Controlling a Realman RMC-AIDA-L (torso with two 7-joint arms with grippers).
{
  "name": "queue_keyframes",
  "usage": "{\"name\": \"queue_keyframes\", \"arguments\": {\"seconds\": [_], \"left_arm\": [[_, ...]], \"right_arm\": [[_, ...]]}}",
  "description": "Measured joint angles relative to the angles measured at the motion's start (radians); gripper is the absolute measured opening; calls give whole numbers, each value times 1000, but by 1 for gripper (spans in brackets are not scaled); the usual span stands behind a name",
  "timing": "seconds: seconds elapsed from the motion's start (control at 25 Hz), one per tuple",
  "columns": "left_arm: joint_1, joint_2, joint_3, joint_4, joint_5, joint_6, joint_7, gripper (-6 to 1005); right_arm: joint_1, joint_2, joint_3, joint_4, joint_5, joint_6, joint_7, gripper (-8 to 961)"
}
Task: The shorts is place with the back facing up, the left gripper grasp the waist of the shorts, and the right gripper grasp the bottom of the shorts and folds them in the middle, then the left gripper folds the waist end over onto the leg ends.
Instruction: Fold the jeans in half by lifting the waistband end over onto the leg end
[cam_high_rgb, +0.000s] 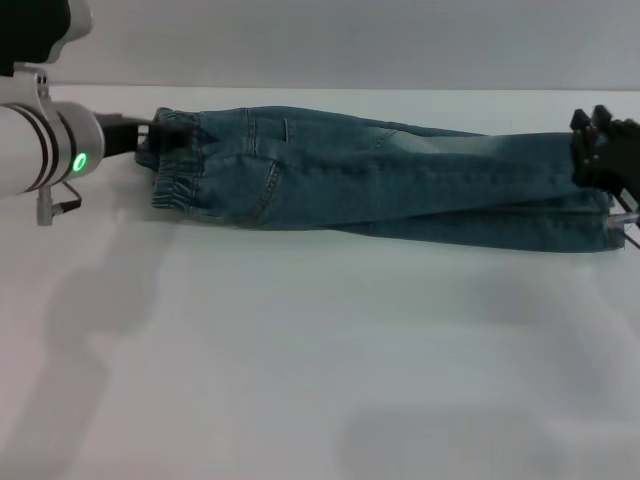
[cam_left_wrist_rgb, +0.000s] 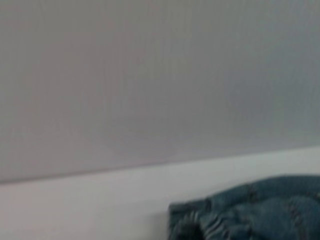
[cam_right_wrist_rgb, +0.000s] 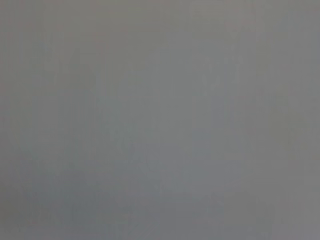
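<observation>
Along the far edge of the white table (cam_high_rgb: 300, 380) the shorts (cam_high_rgb: 400, 185) lie stretched from the left side to the right side, already doubled lengthwise so that 1 leg rests on the other, with a patch pocket (cam_high_rgb: 262, 185) showing near the waist end. At the far left corner the waist (cam_high_rgb: 178, 170) forms a gathered, ruffled band, and the left gripper (cam_high_rgb: 160, 135) sits on its far upper corner, its black fingers pinching the denim there. Behind it the silver-white arm with black bands and a green light (cam_high_rgb: 80, 161) reaches in from the left edge. The left wrist view shows only a bunched piece of that ruffled denim (cam_left_wrist_rgb: 250, 210) against the table's pale surface and the grey wall beyond.

Toward the right edge the leg ends (cam_high_rgb: 600, 225) lie 1 on the other, the nearer hem showing its straight stitched end. The right gripper (cam_high_rgb: 603, 150) covers the farther hem, but whether its claw is pressed together on the fabric I cannot tell. The right wrist view is a plain grey field with nothing to make out.
</observation>
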Motion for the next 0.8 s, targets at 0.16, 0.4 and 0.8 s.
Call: {"name": "queue_keyframes", "arguments": {"seconds": [0.16, 0.4, 0.8], "left_arm": [[-8, 0, -24, 12, 0, -58, 6, 853], [-25, 0, -49, 21, -2, -145, 12, 853], [-40, 0, -54, 25, -23, -199, 16, 853]], "right_arm": [[-6, -1, -20, 8, 1, 1, 0, 244], [-18, -1, -32, 19, 1, 2, 0, 51], [-30, -3, -34, 31, 4, 2, 0, -2]]}}
